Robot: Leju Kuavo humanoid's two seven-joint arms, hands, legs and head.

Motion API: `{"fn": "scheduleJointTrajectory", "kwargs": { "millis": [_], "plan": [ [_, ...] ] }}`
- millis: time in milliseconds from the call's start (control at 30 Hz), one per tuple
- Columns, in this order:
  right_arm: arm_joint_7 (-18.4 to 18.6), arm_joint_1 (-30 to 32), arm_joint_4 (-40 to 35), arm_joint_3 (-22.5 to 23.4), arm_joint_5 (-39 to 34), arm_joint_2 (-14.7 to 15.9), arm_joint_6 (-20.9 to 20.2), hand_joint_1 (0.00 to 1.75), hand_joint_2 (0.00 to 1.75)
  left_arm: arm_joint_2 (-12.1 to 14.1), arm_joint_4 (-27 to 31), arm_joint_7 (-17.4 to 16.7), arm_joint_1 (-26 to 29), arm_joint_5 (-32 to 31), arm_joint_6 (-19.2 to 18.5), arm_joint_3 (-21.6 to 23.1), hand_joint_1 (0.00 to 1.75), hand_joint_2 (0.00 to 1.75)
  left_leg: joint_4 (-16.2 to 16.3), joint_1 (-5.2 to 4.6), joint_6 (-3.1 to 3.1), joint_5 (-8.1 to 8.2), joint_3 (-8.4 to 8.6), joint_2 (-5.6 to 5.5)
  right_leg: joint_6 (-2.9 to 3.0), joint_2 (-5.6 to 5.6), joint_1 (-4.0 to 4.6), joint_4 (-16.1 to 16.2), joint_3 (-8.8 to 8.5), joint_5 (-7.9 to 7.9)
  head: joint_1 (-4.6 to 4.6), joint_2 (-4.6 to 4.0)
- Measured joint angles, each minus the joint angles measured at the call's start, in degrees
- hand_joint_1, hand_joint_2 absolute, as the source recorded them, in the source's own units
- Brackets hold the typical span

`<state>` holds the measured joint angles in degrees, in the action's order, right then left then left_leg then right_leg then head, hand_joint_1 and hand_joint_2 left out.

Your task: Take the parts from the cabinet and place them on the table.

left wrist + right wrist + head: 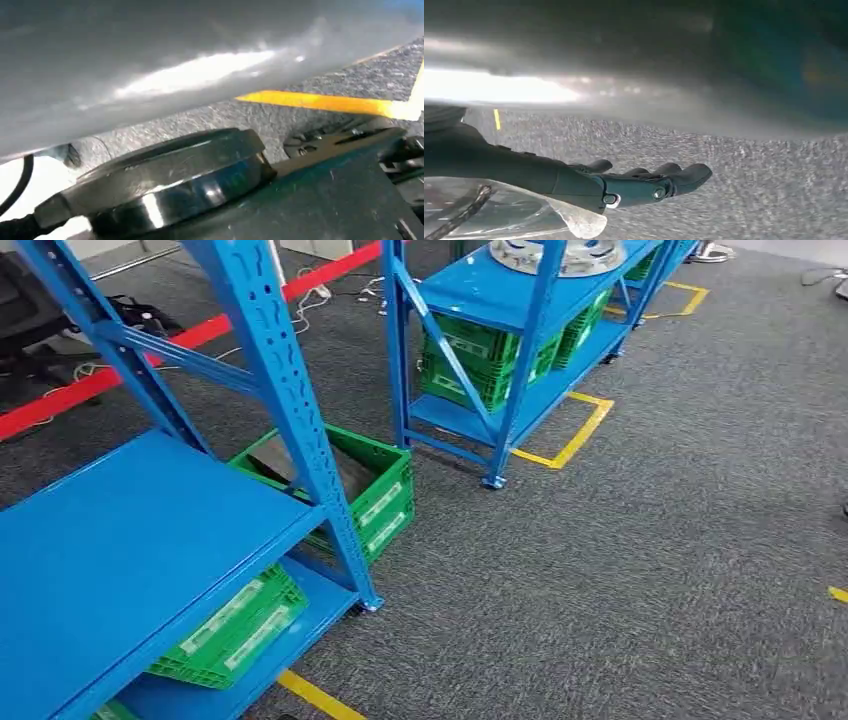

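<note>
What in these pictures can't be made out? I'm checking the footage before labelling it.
- Metal part on the far blue rack, head view: cut off by the top edge.
- Left hand, left wrist view: its fingers can't be told; a blurred grey mass and a shiny black joint of the robot's own body crowd the frame.
- Right hand, right wrist view: fingers extended, what is above is blurred.

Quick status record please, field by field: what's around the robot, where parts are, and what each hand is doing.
setting: grey carpet floor with yellow tape marks
near rack: blue shelf, green crate below it
floor crate: green crate beside the rack post
far rack: blue rack bearing a silver metal part, green crates below
left hand: hidden; a round black joint of the robot's own body lies close before its wrist camera, grasp not discernible
right hand: fingers extended, holding nothing
</note>
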<state>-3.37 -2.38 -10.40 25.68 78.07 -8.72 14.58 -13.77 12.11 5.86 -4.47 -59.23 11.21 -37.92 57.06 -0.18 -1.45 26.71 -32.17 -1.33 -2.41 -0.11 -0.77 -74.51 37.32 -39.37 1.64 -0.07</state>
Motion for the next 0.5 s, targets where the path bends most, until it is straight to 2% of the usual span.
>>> {"fn": "scheduleJointTrajectory", "kwargs": {
  "millis": [33, 67, 100, 133, 167, 200, 233, 300, 333, 367, 400, 433, 467, 500],
  "plan": [
    [0.0, 0.1, 0.0, -0.1, 0.0, 0.0, 0.0, 0.00, 0.00, 0.0, 0.0, 0.0, 0.1, 0.0, 0.0, 0.0, 0.00, 0.00, 0.0, 0.00, -0.02, 0.03, 0.07, -0.82, -0.06, 0.01, 0.00, -1.6, 1.44, 0.51, 0.02, 0.00],
    [0.0, 0.3, 0.0, -0.1, 0.0, 0.0, -0.1, 0.00, 0.00, 0.0, 0.0, 0.0, 0.1, 0.0, 0.0, 0.0, 0.00, 0.00, 0.0, 0.02, 0.02, 0.08, 0.21, -1.74, -0.07, 0.01, -0.02, -0.1, 1.47, 2.62, -0.02, 0.00],
    [-0.1, 0.4, 0.0, -0.1, 0.0, 0.0, -0.1, 0.00, 0.00, 0.0, 0.0, 0.0, 0.2, 0.0, 0.0, 0.0, 0.00, 0.00, 0.1, 0.10, 0.10, 0.15, 0.36, -2.65, -0.07, 0.14, -0.11, 3.5, 0.23, 5.40, 0.04, 0.00],
    [-0.1, 0.4, 0.0, -0.1, 0.0, 0.0, -0.1, 0.00, 0.00, 0.0, 0.0, 0.0, 0.1, 0.0, 0.0, 0.0, 0.00, 0.00, 0.2, 0.21, 0.34, 0.31, 0.55, -3.54, -0.09, 0.84, -0.28, 9.0, -1.98, 8.70, 0.00, 0.00],
    [-0.2, 0.4, 0.0, -0.1, 0.0, 0.0, -0.1, 0.00, 0.00, 0.0, 0.0, 0.0, 0.1, 0.0, 0.0, 0.0, 0.00, 0.00, 0.4, 0.32, 0.67, 0.52, 0.58, -4.24, -0.17, 2.79, -0.59, 14.0, -3.99, 10.95, 0.09, 0.00],
    [-0.2, 0.4, 0.0, -0.1, 0.0, 0.0, -0.1, 0.00, 0.00, 0.0, 0.0, 0.0, 0.0, 0.0, 0.0, 0.0, 0.00, 0.00, 0.8, 0.04, 1.07, 0.78, 0.28, -4.81, -0.06, 5.28, -0.69, 15.4, -4.71, 9.71, 0.13, 0.00],
    [-0.3, 0.3, 0.0, -0.2, 0.0, 0.0, -0.1, 0.00, 0.00, 0.0, 0.0, 0.0, -0.1, 0.0, 0.0, 0.0, 0.00, 0.00, 1.0, 0.19, 1.34, 0.78, -0.07, -5.55, 0.54, 4.99, -0.73, 15.7, -5.43, 9.78, 0.04, 0.00],
    [-0.3, 0.2, 0.0, -0.2, 0.1, 0.0, -0.1, 0.00, 0.00, 0.0, 0.0, 0.0, 0.1, 0.0, 0.0, 0.0, 0.00, 0.00, 0.7, 0.58, 2.09, 0.36, -0.29, -6.42, 1.30, 3.98, -0.27, 15.6, -5.32, 9.83, 0.07, 0.00],
    [-0.3, 0.2, 0.0, -0.2, 0.1, 0.0, -0.1, 0.00, 0.00, 0.0, 0.0, 0.0, 0.3, 0.0, 0.0, 0.0, 0.00, 0.00, 0.7, 0.62, 2.36, 0.33, -0.45, -7.12, 1.61, 3.28, -0.30, 15.7, -5.46, 9.93, 0.18, 0.00],
    [-0.3, 0.2, 0.0, -0.4, 0.2, -0.1, -0.1, 0.00, 0.00, 0.1, 0.0, 0.0, 0.4, 0.0, 0.1, 0.0, 0.00, 0.00, 1.2, 0.57, 2.57, 0.85, -0.47, -5.78, 2.00, 2.37, -0.65, 16.0, -5.62, 10.09, 0.07, 0.00],
    [-0.3, 0.2, 0.0, -0.4, 0.2, -0.1, -0.1, 0.00, 0.00, 0.0, 0.0, 0.0, 0.4, 0.0, 0.1, 0.0, 0.00, 0.00, 2.4, 0.21, 2.83, 1.82, -1.01, -3.01, 2.18, 1.90, -0.63, 16.0, -5.71, 10.00, -0.10, 0.00],
    [-0.3, 0.3, 0.0, -0.4, 0.3, -0.1, -0.1, 0.00, 0.00, 0.0, 0.0, 0.0, 0.2, 0.0, 0.1, 0.0, 0.00, 0.00, 6.8, 0.27, 3.13, 4.35, -3.13, -0.36, 2.69, 0.75, -0.47, 16.0, -5.79, 9.80, -0.55, 0.00],
    [-0.3, 0.4, 0.0, -0.4, 0.3, -0.1, -0.1, 0.00, 0.00, 0.1, 0.0, 0.0, 0.1, 0.0, 0.1, 0.0, 0.00, 0.00, 11.6, 0.36, 3.31, 6.63, -5.45, 0.53, 2.88, -0.35, -0.36, 16.0, -5.87, 9.67, -0.55, 0.00],
    [-0.3, 0.6, 0.0, -0.4, 0.3, 0.0, -0.1, 0.00, 0.00, 0.1, 0.0, 0.0, 0.0, 0.0, 0.1, 0.0, 0.00, 0.00, 16.0, 0.43, 3.41, 8.28, -7.60, 0.83, 3.00, -1.38, -0.28, 16.0, -5.88, 9.55, -0.55, 0.00]
  ]
}}
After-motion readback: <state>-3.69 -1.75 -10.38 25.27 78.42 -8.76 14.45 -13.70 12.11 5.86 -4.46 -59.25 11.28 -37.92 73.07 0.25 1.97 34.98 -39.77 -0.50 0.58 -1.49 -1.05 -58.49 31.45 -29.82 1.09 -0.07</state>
